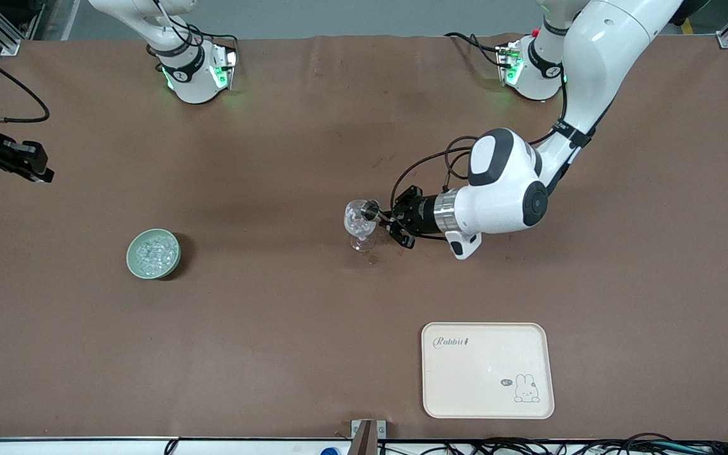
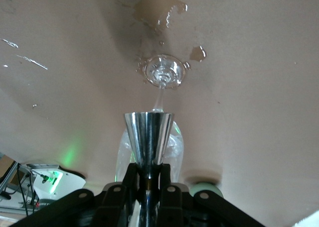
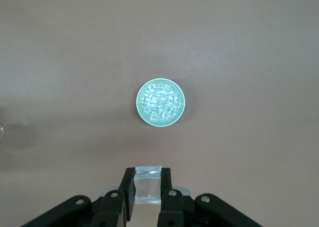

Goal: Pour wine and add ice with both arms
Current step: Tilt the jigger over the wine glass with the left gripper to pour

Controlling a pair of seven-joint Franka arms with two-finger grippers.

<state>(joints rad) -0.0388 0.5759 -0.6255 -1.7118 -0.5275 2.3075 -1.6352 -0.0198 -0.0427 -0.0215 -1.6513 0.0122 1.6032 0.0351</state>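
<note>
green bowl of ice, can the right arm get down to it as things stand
Probably yes. The right gripper hangs over bare table with nothing between it and the green bowl, but its fingers are shut on a clear chunk. The left gripper is away at the stemmed glass.

Clear glass stemmed glass (image 1: 359, 222), polished metal cup (image 2: 148, 137), matt brown tabletop (image 1: 275, 341)

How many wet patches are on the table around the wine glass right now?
2 that I can make out: a large spill and a smaller puddle, both on the table close to the wine glass foot. Tiny droplets lie between them; more may be hidden under the left gripper.
</note>
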